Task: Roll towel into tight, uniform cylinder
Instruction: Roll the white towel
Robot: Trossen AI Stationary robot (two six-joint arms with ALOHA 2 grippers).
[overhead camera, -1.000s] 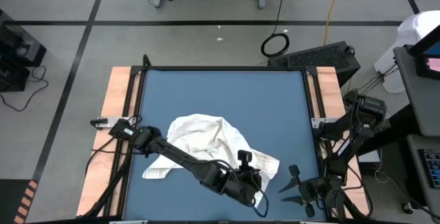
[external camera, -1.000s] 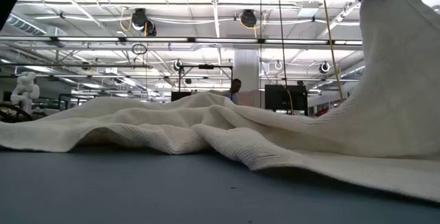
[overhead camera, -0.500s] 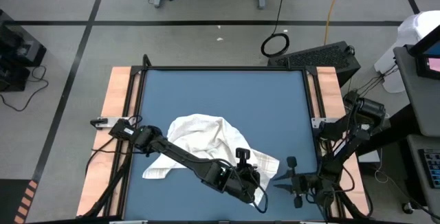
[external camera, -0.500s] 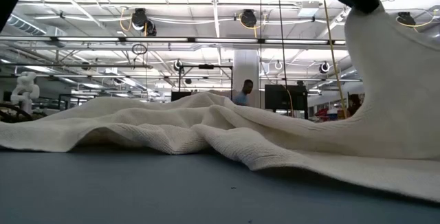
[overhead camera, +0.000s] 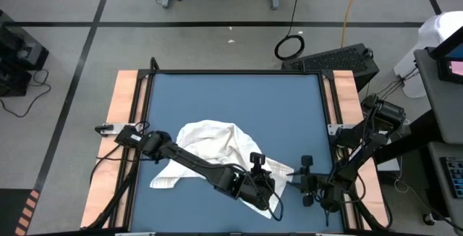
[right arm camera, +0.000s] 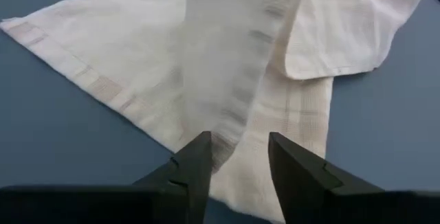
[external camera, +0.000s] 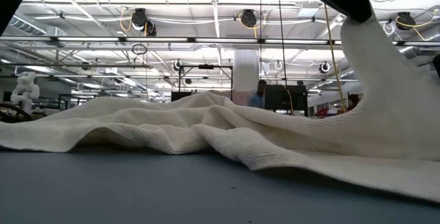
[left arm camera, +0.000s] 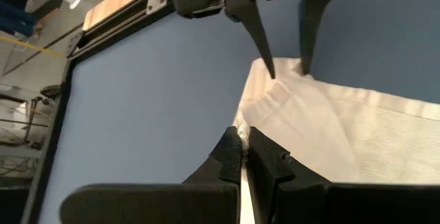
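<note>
- High view: the towel (overhead camera: 217, 153) lies crumpled on the blue mat (overhead camera: 239, 95), in the half nearer the robot and left of centre, with one corner drawn out toward the mat's near-right corner. It is not flat and no roll has been started.
- Left gripper (overhead camera: 258, 180): reached across to the near-right part of the towel, jaws pressed together and pinching the towel's edge. The left wrist view shows cloth caught between its fingers (left arm camera: 230, 157), and the low view shows that edge lifted clear of the mat in a steep peak (external camera: 385, 80).
- Right gripper (overhead camera: 307, 181): at the near-right of the mat, just beside the towel's drawn-out corner. Jaws spread partway, nothing held. The left wrist view shows its two fingertips (left arm camera: 269, 69) standing astride the corner's hem.
- Governing relation: the corner lies directly ahead of the right jaws. The right wrist view shows a band of cloth running lengthwise away from the gap between its fingers (right arm camera: 196, 165).
- Long axis: from the mat's left side across to the near-right corner, ending at the two grippers.
- Nearer arm: both are at the same end; the far-left end is unattended.
- Judgement: the step in hand is spreading, not rolling. The right jaws need only close on the corner.
</note>
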